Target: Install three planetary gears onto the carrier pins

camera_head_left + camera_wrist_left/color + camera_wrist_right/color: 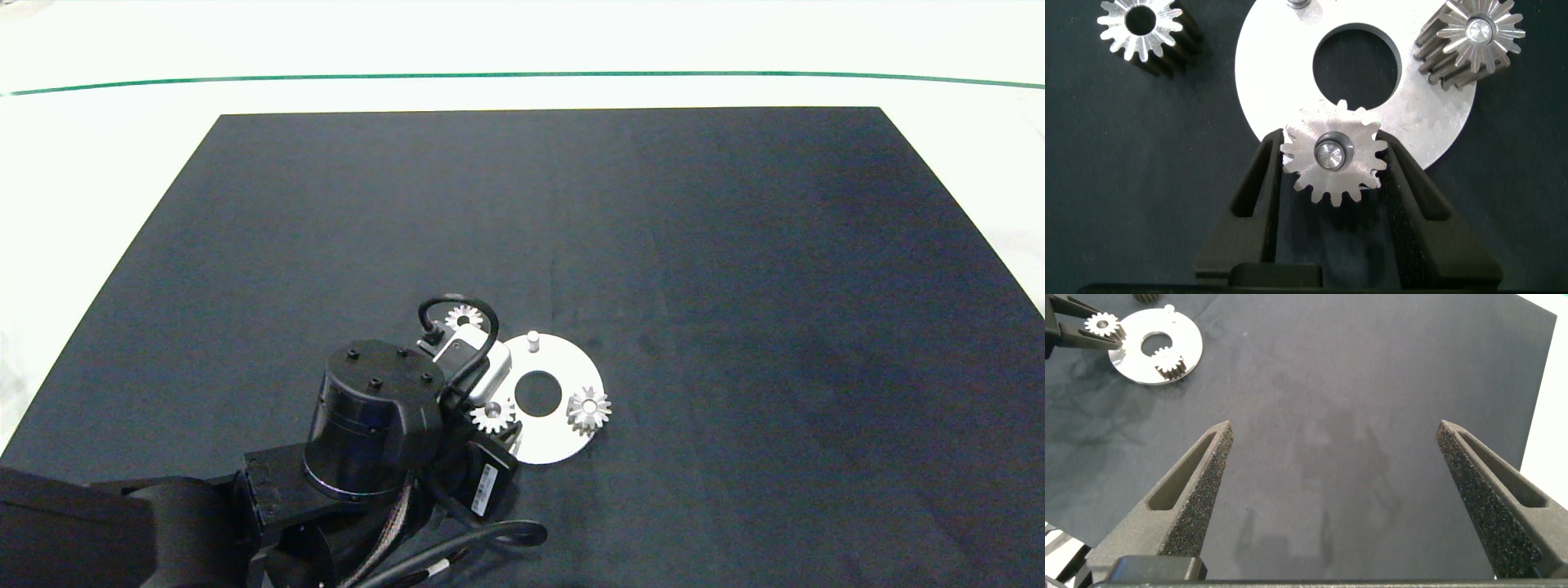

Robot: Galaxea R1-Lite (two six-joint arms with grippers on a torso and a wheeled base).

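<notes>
Gripping a gear (1334, 163) seated on a disc (1274, 82) pin (1328, 153): left claw (1333, 175); right claw (1339, 469) wide open, empty, well apart from the disc.

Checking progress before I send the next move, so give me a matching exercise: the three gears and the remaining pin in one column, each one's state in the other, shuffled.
Places as the head view shows them.

Things
1. nearest gear
2. rightmost gear
3. farthest gear
4. far pin

States
a. bare, no gear on it
b. lying on the black mat, centre hole empty
c. seated on a pin, nothing gripping it
d. seated on a pin, between the jaws of the left gripper

Pairs: 1-d, 2-c, 3-b, 4-a.

The right gripper hangs open above the mat, away from the parts.
</notes>
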